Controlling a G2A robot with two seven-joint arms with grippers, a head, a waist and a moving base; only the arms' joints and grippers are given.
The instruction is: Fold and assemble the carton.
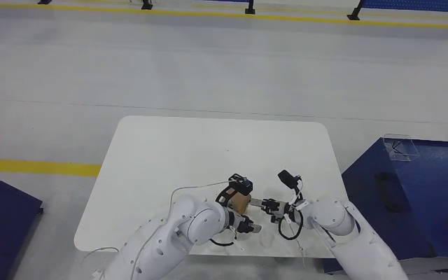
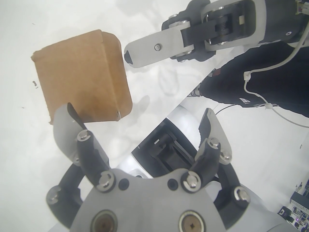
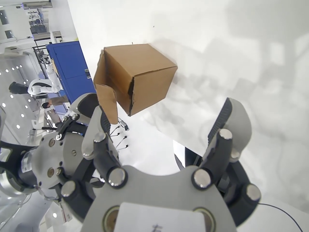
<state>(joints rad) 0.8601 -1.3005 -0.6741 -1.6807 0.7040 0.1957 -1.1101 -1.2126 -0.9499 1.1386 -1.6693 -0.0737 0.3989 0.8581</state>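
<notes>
Near front edge of white rounded table (image 1: 210, 147), small brown cardboard carton (image 3: 135, 78) stands between both grippers. Left gripper (image 2: 137, 112) spread wide, one finger just beside carton; right gripper (image 3: 166, 109) likewise wide, holding nothing. Side flap (image 3: 107, 100) hangs loose: brace opposite wall, press flap in squarely, don't slide carton.

White table (image 1: 210, 154) with rounded corners, mid-frame in top view. Brown cardboard carton (image 1: 240, 202) sits on it, lower centre of frame, one flap hanging open.
</notes>
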